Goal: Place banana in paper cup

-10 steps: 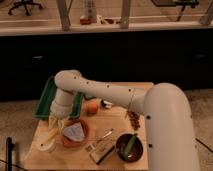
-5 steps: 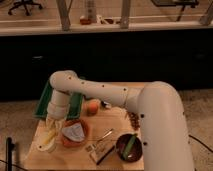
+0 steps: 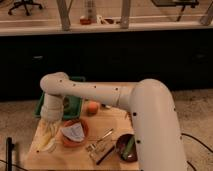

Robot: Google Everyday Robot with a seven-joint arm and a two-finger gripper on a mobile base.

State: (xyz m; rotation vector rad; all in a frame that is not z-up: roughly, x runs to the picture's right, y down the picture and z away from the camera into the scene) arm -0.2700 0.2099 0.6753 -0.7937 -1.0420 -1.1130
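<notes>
Gripper (image 3: pixel 48 134) has lowered left of the orange-red round bowl (image 3: pixel 75 136); grip state cannot tell, so placement unconfirmed.

The tool (image 3: pixel 48 131) hangs low over the surface's front-left corner, its lower end merging with a pale yellow, slender shape that is probably the banana (image 3: pixel 46 141), tilted steeply. The paper cup (image 3: pixel 46 146), short and white, sits right beneath it, mostly hidden.

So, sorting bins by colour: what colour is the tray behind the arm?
Green tray, seen in the camera view; the gripper hangs at the table's left.
</notes>
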